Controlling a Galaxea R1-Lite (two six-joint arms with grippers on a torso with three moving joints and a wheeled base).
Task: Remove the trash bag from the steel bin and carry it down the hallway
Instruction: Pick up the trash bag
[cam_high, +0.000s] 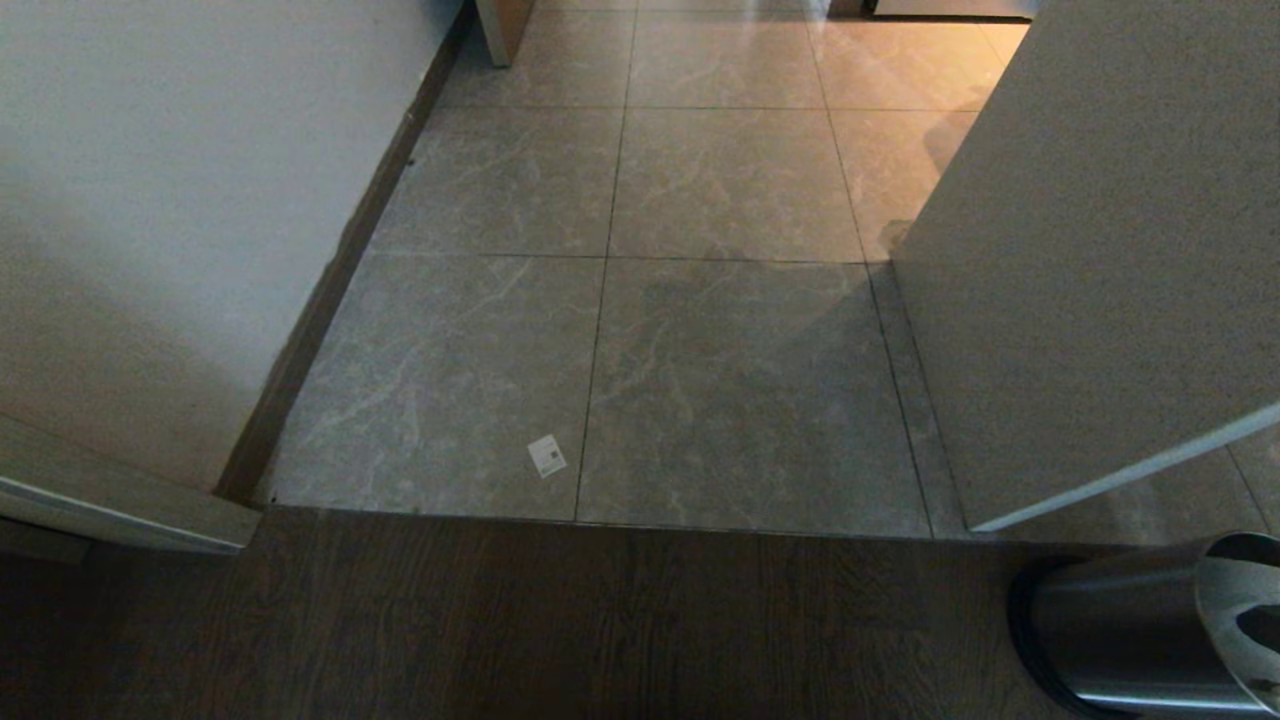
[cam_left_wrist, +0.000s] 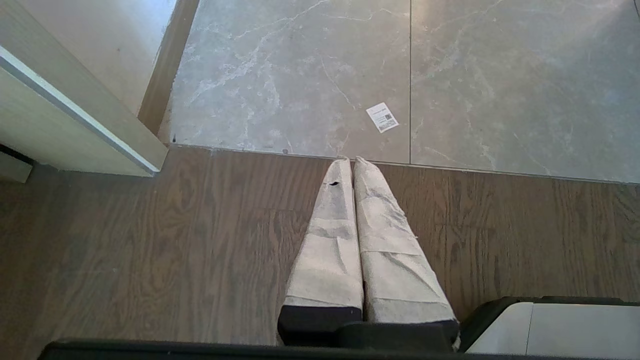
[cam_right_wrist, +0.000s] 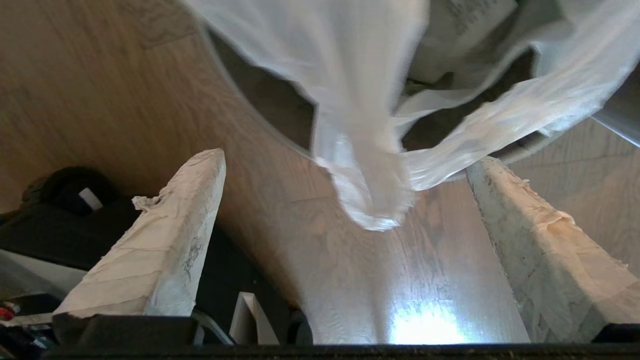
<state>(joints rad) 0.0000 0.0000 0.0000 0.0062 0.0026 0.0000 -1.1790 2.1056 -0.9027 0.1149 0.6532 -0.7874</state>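
White-wrapped fingers of the left tool (cam_left_wrist: 350, 161) press together above dark wood floor. Further right, the right tool (cam_right_wrist: 345, 160) spreads wide; the trash bag (cam_right_wrist: 370, 190) hangs between its fingers, touching neither, spilling from the steel bin (cam_high: 1140, 630) beside the tiled hallway (cam_high: 720, 300).

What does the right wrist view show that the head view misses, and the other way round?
Only the right wrist view: the right gripper, fingers spread wide, and the trash bag hanging between them at the bin's mouth. Only the head view: the hallway tiles, the white sticker and the white walls. Both: the steel bin and the dark wood floor.
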